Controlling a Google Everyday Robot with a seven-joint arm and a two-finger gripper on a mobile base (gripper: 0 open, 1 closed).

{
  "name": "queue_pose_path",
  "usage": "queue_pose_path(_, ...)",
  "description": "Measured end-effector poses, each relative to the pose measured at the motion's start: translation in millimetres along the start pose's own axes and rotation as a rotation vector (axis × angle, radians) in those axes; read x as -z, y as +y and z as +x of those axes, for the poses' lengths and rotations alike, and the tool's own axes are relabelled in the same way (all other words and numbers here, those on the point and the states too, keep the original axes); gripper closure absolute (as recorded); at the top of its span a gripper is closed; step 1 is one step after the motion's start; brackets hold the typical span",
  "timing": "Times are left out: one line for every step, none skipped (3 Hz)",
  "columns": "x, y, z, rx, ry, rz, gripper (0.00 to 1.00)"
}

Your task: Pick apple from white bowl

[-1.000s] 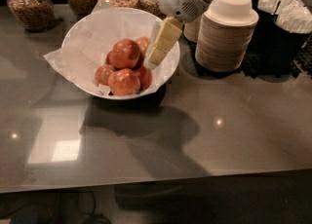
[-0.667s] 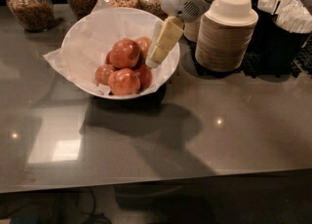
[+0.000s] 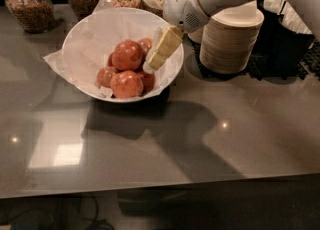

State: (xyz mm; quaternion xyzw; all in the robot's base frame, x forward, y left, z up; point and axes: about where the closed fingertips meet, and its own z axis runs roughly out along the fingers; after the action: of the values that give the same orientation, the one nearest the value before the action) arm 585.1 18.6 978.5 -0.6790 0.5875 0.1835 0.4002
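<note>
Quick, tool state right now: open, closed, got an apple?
Tool: over the white bowl's back right rim, at the right of the apples; open, and it holds no apple.

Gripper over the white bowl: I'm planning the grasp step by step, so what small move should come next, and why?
Probably ease the gripper a little left, toward the top apple. The gripper hangs over the white bowl's back right rim, its tip above and to the right of that apple, and no apple looks held yet.
</note>
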Motion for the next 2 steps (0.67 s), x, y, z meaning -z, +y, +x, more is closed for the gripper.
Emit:
queue_pose_path(-21,-7,-1,-0.031,-0.121,-0.025,0.0)
queue_pose_path(-33,-11,-1,-0.059,-0.195,-0.051,0.07)
